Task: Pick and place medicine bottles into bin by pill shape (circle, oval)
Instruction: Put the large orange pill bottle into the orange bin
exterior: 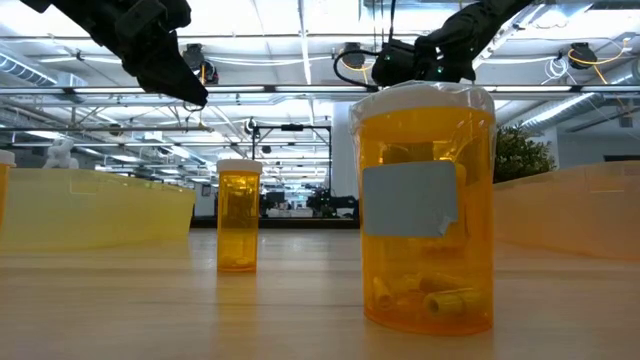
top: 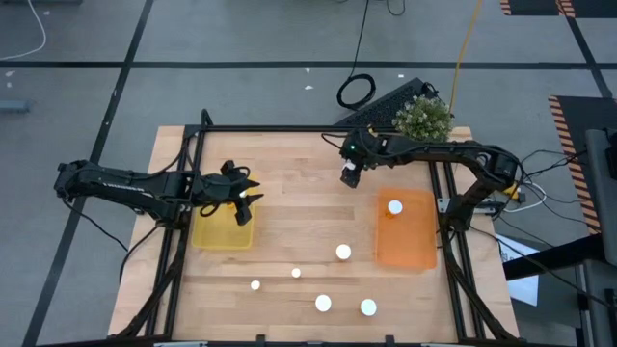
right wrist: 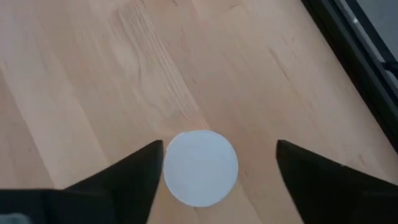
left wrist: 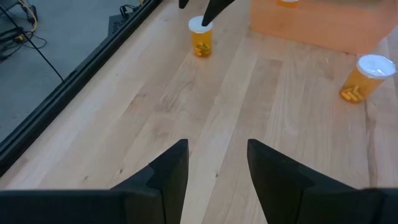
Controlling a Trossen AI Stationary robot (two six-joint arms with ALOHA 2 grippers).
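I have the right claw [right wrist: 214,168] spread wide above a medicine bottle [right wrist: 200,167] on the desk [top: 289,231] near the far edge; I look straight down on its round white cap, so its long axis stands vertical, cap up, sitting between the two fingers without either touching it. The left claw [top: 243,200] hangs open and empty over the yellow bin [top: 223,227]. One bottle [top: 395,207] stands upright in the orange bin [top: 406,231]; five more stand upright on the bare desk toward the near edge, among them one [top: 343,253] just beside the orange bin and one [top: 323,304] nearer the front; every cap faces up. In the low view the nearest bottle [exterior: 427,205] holds oblong pills.
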